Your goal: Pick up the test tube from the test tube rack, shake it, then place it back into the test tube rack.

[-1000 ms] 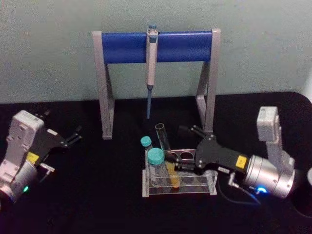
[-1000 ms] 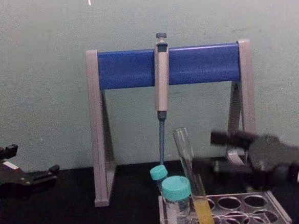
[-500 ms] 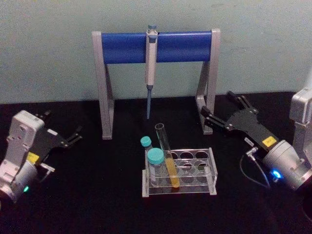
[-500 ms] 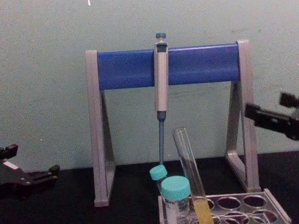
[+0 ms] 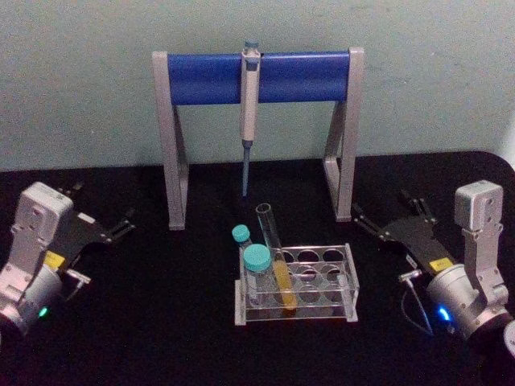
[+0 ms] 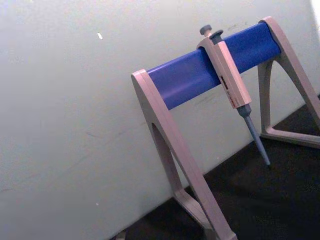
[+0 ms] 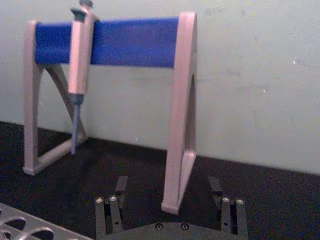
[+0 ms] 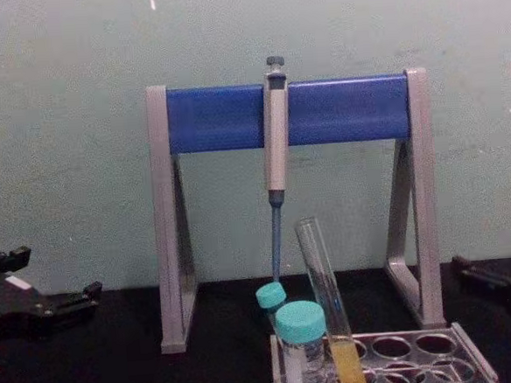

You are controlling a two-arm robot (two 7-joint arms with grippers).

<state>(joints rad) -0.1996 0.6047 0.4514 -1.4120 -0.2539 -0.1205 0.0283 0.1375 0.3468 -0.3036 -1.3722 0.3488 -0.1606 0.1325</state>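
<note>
**Glass tube seated in the rack, both grippers apart from it**

Black tabletop (image 5: 161, 346) carries everything. At its left side the left gripper (image 5: 103, 219) rests low, its fingers spread with nothing between them, well apart from the rack. Behind the middle stands a grey-legged stand (image 5: 171, 145) with a blue crossbar (image 5: 205, 78), and a grey-blue pipette (image 5: 249, 104) hangs from the bar, tip down. In front, the test tube rack (image 5: 322, 277) sits on the table; two teal-capped tubes (image 5: 257, 269) stand at its left end, and just beside them the test tube (image 5: 273, 249) leans in a hole, yellow-orange liquid in its lower part. To the right, the right gripper (image 5: 388, 219) hovers near the stand's right leg, fingers wide and empty, clear of the rack.
</note>
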